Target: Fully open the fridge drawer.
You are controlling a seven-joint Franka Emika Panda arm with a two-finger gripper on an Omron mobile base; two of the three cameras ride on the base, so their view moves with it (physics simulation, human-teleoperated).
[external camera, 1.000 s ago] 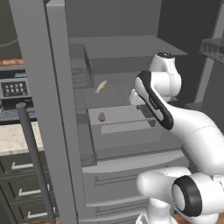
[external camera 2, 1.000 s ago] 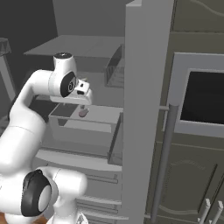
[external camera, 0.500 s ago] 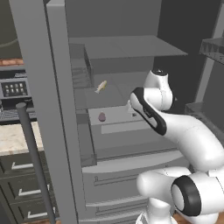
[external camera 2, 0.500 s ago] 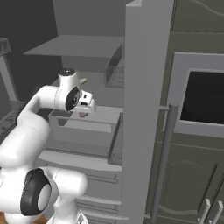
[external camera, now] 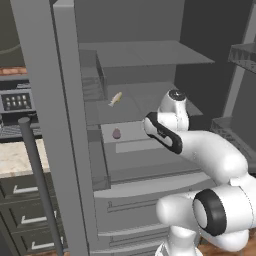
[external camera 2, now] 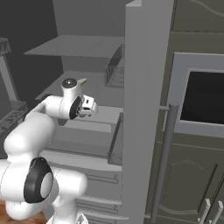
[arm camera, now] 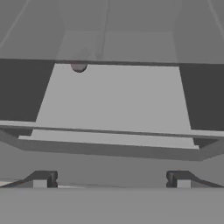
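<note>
The fridge drawer [external camera: 131,156] is a shallow light-gray box, pulled partway out under the shelf; from the other side the fridge drawer [external camera 2: 83,139] shows its low front wall. My gripper [arm camera: 111,180] is open, its fingertips [arm camera: 41,179] wide apart, just in front of and slightly above the drawer's front wall [arm camera: 109,148], holding nothing. The gripper [external camera 2: 91,108] hangs in front of the drawer. A small dark round item [external camera: 116,133] lies on the drawer floor [arm camera: 113,100] near its back, where the hand view catches the same item [arm camera: 78,66].
The open fridge door [external camera: 50,125] with its dark bar handle [external camera: 37,175] stands at the left, a wire basket [external camera: 92,82] on its inside. A yellowish item [external camera: 115,99] lies on the shelf above. Curved-front drawers [external camera: 130,212] sit below. An oven [external camera 2: 201,96] is at the right.
My arm has folded down and the hand has dropped from above the drawer to the level of its front wall. The drawer and the item in it have not visibly moved.
</note>
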